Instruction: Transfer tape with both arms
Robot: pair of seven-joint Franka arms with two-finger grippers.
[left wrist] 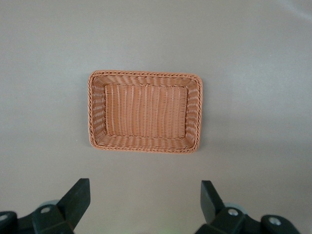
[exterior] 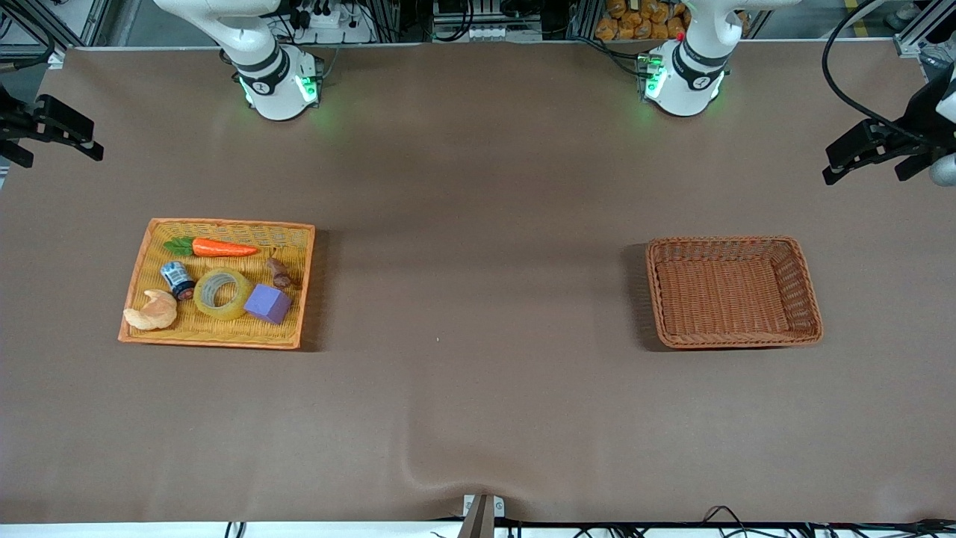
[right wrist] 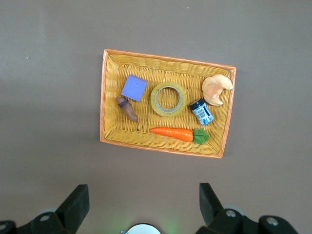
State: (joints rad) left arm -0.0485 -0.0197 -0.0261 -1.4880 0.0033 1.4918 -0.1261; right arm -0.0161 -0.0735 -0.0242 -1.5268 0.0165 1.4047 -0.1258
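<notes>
brown cloth covers the long table, with the two white jointed arms' green-lit bases standing along its edge farthest from the front camera. toward the right arm's end lies a shallow yellow wicker tray with an orange rim. in it the tape, a yellow translucent ring-shaped roll with a grey-white inner core, lies flat near the middle. a purple cube sits just beside the roll, toward the table's middle. a small blue-labelled jar with a dark lid lies on the roll's outer side, and a pale tan croissant is nearer to the front camera than the jar. an orange plastic carrot with green leaves lies along the tray's edge farthest from the front camera, and a small brown acorn-like piece lies between the carrot and the cube.

toward the left arm's end stands a deeper reddish-brown woven rectangular basket, well apart from the tray.

the right gripper hangs high over the table beside the tray, black fingers spread wide and holding nothing. the left gripper hangs high beside the basket, its fingers likewise spread wide and empty. both arms are drawn back to the table's ends
</notes>
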